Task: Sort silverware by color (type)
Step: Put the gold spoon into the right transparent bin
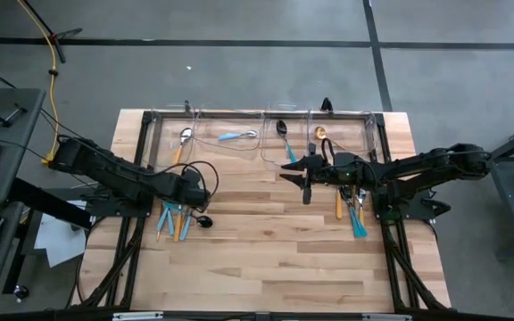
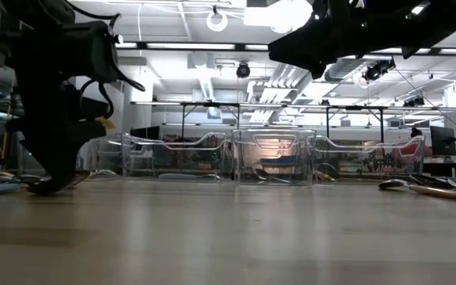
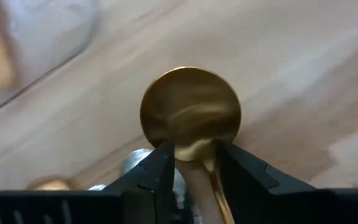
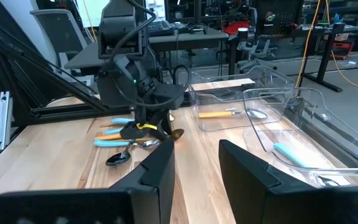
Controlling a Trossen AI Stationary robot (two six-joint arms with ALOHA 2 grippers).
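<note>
1. Gold spoon (image 3: 190, 115) lies loose on the tabletop, its neck between the open left claw (image 3: 194, 163) fingers, just beside the loose pile of blue- and orange-handled cutlery (image 1: 173, 219) on the left.
2. Judging from this, the step in hand is reaching to grip it. A straight rise before any sideways travel would keep the bowl from dragging its neighbours, and a grip near the bowl may let the handle swing.
3. A likely goal is the row of clear bins (image 1: 266, 134) beyond that pile, where another gold piece (image 1: 320, 133) lies.
4. Right claw (image 1: 308, 169) hovers in front of the bins, fingers apart and holding nothing; a second loose group (image 1: 353, 209) lies near it.
5. Out of the left wrist view: the end of the spoon's handle. In the low view the left claw is only a dark silhouette.
</note>
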